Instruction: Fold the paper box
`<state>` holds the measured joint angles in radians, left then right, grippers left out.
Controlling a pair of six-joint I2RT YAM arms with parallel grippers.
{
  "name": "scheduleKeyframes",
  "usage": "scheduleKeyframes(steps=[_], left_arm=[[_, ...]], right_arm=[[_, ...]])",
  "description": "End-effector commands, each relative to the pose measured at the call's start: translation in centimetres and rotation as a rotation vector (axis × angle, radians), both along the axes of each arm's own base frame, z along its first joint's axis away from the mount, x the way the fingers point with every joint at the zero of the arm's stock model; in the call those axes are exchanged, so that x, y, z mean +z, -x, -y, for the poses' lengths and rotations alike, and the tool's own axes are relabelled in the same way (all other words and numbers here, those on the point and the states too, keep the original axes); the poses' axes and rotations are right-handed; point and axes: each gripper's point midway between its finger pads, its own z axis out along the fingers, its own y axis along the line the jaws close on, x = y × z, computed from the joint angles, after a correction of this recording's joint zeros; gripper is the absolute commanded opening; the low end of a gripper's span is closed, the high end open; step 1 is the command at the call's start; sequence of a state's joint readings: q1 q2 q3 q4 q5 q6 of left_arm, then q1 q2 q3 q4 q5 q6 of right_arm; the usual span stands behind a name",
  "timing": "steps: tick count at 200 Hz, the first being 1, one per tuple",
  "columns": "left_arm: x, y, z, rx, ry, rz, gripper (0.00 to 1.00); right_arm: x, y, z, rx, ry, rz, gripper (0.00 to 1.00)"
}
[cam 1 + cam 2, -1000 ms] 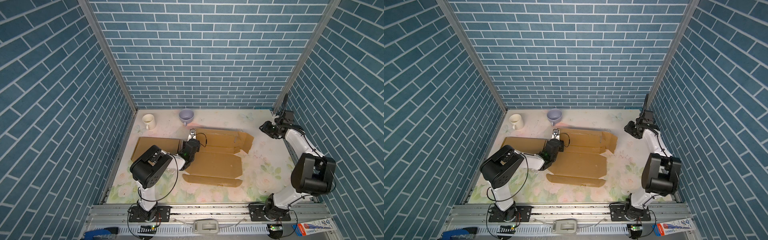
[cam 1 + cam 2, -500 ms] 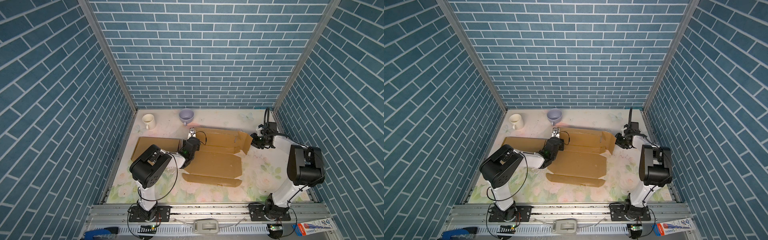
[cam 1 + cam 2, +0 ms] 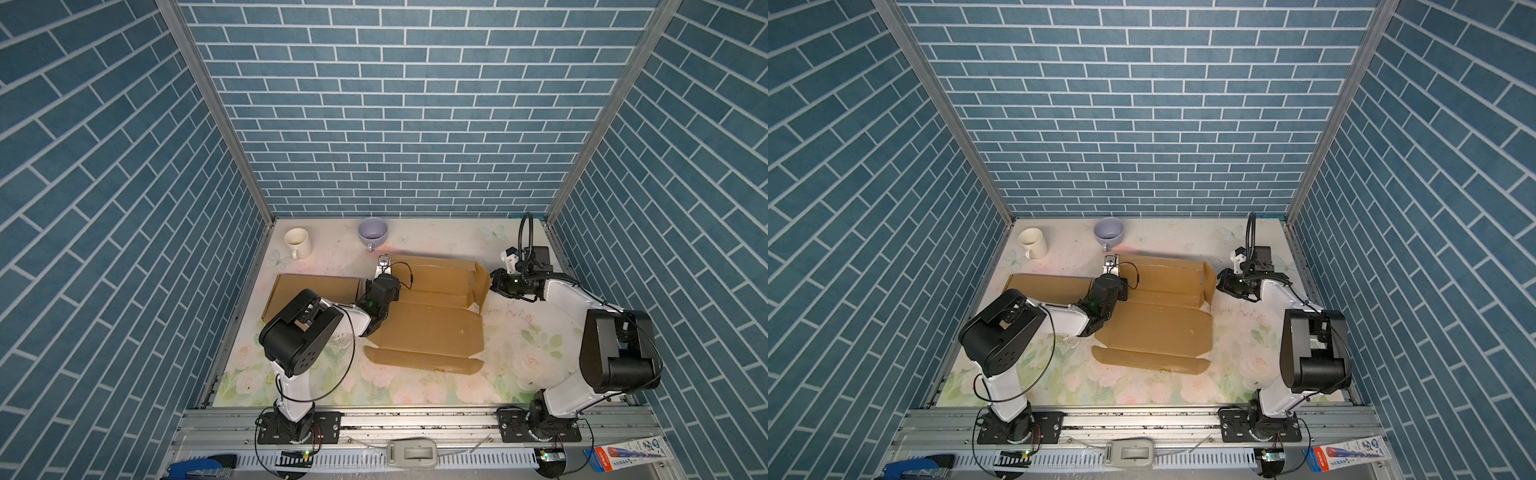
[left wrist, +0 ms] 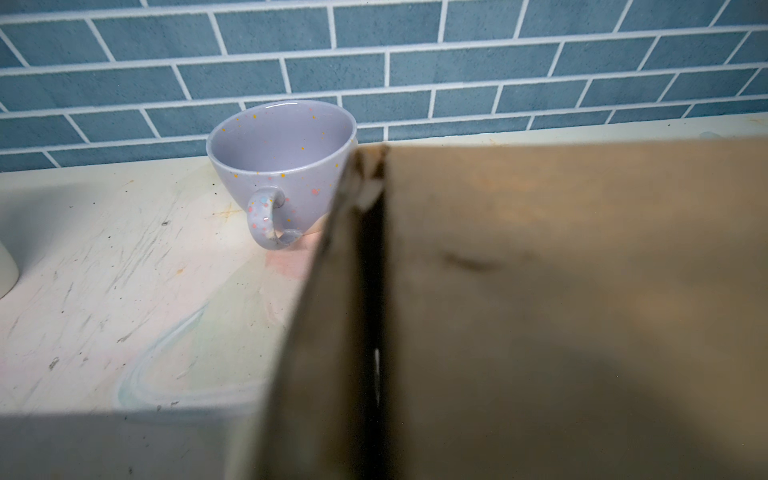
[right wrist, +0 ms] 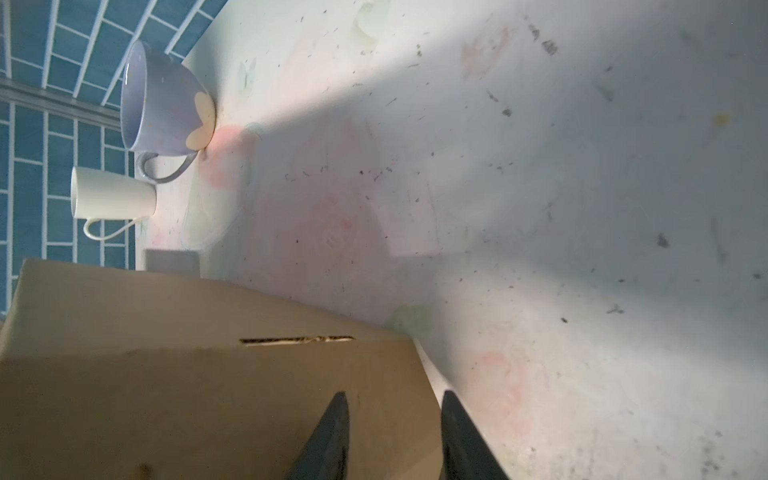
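The paper box (image 3: 432,328) (image 3: 1158,328) is a brown cardboard sheet lying mostly flat on the table, with its right flap (image 3: 482,286) raised. My left gripper (image 3: 382,266) (image 3: 1109,266) is at the left end of the back panel and shut on it. In the left wrist view the upright cardboard (image 4: 561,311) hides the jaws. My right gripper (image 3: 494,282) (image 5: 392,419) is open at the raised flap (image 5: 187,395). One of its fingers (image 5: 336,415) is over the cardboard and the other over the table, with the flap's edge between them.
A lilac speckled cup (image 3: 372,232) (image 4: 282,153) stands just behind the left gripper. A white mug (image 3: 297,242) (image 5: 112,193) stands at the back left. Blue brick walls close the table on three sides.
My right arm has swung from the back right wall over to the box's raised right flap, and its jaws have narrowed. The left arm and the rest of the box have stayed put, but the right flap has been pushed inward.
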<state>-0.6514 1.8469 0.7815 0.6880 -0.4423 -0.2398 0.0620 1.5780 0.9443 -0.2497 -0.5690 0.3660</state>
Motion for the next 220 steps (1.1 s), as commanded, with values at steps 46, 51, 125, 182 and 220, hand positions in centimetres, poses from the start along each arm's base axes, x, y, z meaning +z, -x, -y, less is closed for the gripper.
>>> scheduleKeyframes(steps=[46, 51, 125, 182, 220], left_arm=[[-3.6, 1.0, -1.4, 0.003, -0.063, -0.125, 0.00], [-3.6, 1.0, -1.5, 0.004, -0.062, -0.124, 0.00], [-3.8, 1.1, -1.6, 0.004, -0.062, -0.132, 0.00], [-3.7, 1.1, -1.4, -0.011, -0.065, -0.144, 0.00], [-4.0, 1.2, -1.3, -0.017, -0.065, -0.153, 0.00]], right_arm=[[0.0, 4.3, -2.7, 0.116, 0.030, -0.022, 0.37], [-0.1, 4.4, -2.8, 0.120, 0.039, -0.017, 0.37], [-1.8, 3.4, -4.2, 0.142, 0.163, 0.061, 0.41], [-1.0, 2.1, -6.3, 0.155, 0.186, 0.206, 0.44], [-0.2, 1.2, -6.8, 0.143, 0.192, 0.272, 0.44]])
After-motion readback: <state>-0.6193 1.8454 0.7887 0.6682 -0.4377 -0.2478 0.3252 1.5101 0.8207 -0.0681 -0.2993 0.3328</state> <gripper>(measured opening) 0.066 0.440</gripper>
